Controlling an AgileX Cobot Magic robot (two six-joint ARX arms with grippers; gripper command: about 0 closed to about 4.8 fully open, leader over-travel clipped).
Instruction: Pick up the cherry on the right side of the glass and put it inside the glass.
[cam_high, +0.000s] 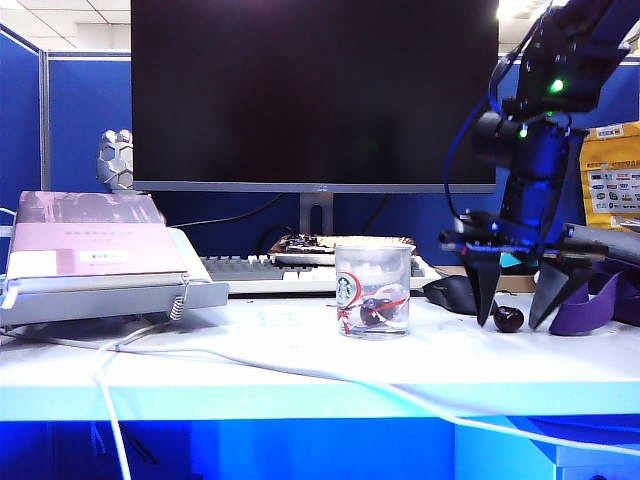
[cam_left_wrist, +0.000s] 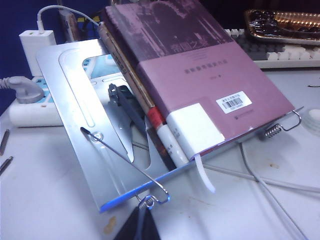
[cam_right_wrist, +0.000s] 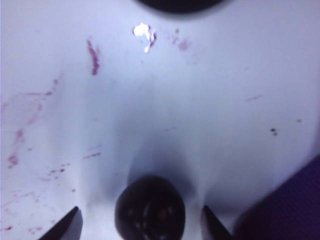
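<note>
White cable (cam_high: 300, 372) trails along the table's (cam_high: 250, 350) front edge. Behind it stands the glass (cam_high: 373, 290). To its right, the cherry (cam_high: 509, 319) sits on the table between the right gripper's (cam_high: 518, 320) spread, untouching fingertips. The left gripper (cam_left_wrist: 137, 227), beside a book stand (cam_left_wrist: 75, 115), is pressed together.
</note>
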